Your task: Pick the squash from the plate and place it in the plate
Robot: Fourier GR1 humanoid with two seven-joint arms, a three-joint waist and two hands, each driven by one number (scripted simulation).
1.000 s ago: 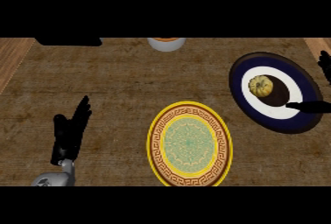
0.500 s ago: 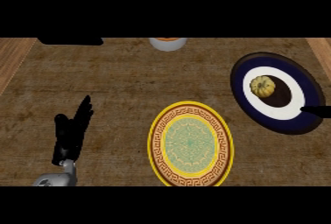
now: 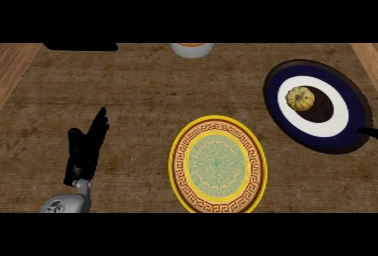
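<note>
A small yellow squash (image 3: 301, 98) lies on the dark middle of a blue and white plate (image 3: 276, 109) at the right of the counter. A yellow plate (image 3: 179, 159) with a patterned rim sits at the lower centre with nothing on it. My left hand (image 3: 86, 149) rests open at the lower left, fingers pointing up, far from both plates. Of my right hand (image 3: 367, 131) only a straight black tip shows at the right edge, over the blue plate's lower rim and apart from the squash.
A white bowl (image 3: 193, 49) with something orange inside stands at the counter's far edge, centre. A black object (image 3: 80, 46) lies at the far left. Lighter wood strips border the brown counter (image 3: 148, 95) at both sides.
My right hand has drawn back to the right, from around the blue plate's right side almost out of view. The squash has not moved, and the left hand has shifted slightly to the right.
</note>
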